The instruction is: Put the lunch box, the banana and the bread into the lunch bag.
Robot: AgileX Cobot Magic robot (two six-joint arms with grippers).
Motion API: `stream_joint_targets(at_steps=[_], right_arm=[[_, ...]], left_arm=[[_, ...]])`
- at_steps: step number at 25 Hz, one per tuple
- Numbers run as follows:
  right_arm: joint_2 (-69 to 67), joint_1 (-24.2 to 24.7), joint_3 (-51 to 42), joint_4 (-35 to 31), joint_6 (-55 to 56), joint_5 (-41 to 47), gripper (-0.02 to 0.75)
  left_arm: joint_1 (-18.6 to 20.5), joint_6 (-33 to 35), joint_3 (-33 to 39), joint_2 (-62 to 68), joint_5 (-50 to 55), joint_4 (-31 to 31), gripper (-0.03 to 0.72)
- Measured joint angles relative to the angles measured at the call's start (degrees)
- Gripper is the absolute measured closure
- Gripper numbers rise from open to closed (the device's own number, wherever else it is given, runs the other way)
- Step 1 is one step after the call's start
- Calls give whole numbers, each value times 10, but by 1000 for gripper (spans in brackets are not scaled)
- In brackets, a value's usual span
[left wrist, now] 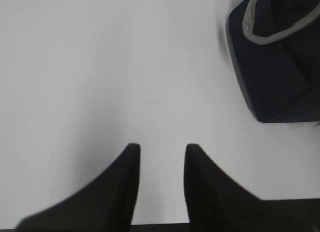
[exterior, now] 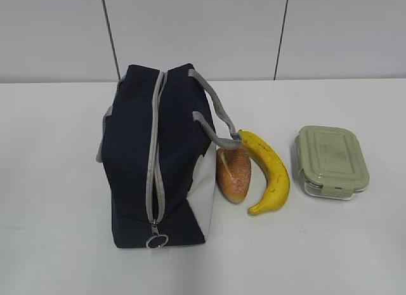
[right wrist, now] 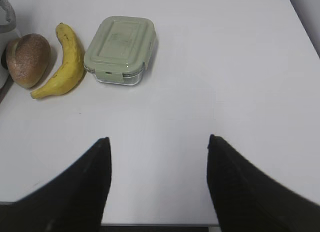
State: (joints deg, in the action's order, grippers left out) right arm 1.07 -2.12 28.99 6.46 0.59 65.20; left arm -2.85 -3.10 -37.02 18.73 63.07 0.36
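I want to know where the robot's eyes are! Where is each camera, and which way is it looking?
Exterior view: sits in front, above the table, looking down at a slant at the lunch bag, bread, banana and lunch box; no robot parts show.
Left wrist view: on the left arm, looking down past the open left end effector at the bag's corner.
Right wrist view: on the right arm, looking past the open right end effector toward the food.
Shared: exterior and right wrist views both show bread, banana and lunch box.

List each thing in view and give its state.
lunch bag: zipped shut, upright on the table.
lunch box: lid on, outside the bag.
banana: unpeeled, beside the bread.
bread: whole, against the bag.
left gripper: open, empty.
right gripper: open wide, empty.
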Motion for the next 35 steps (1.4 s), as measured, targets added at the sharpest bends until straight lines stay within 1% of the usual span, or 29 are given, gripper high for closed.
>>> stream_joint_targets(at_steps=[2,5,11,17,19,22,25,32,35], right_arm=[[0,0,0,0,0,0,287],[0,0,0,0,0,0,287],[0,0,0,0,0,0,287],[0,0,0,0,0,0,287],[0,0,0,0,0,0,287],[0,0,0,0,0,0,287],[0,0,0,0,0,0,287],[0,0,0,0,0,0,287],[0,0,0,0,0,0,287]], left_arm=[[0,0,-23,49,-2,-4,451],[0,0,-57,122,-4,-35,450],[0,0,-129,261,-1,-141,450],[0,0,-200,393,11,-222,449],[0,0,-225,432,20,-239,449],[-3,0,-271,487,27,-247,449],[-21,-1,-319,538,29,-247,449],[-101,-1,-419,664,29,-233,448],[-121,-1,-456,710,30,-229,442]])
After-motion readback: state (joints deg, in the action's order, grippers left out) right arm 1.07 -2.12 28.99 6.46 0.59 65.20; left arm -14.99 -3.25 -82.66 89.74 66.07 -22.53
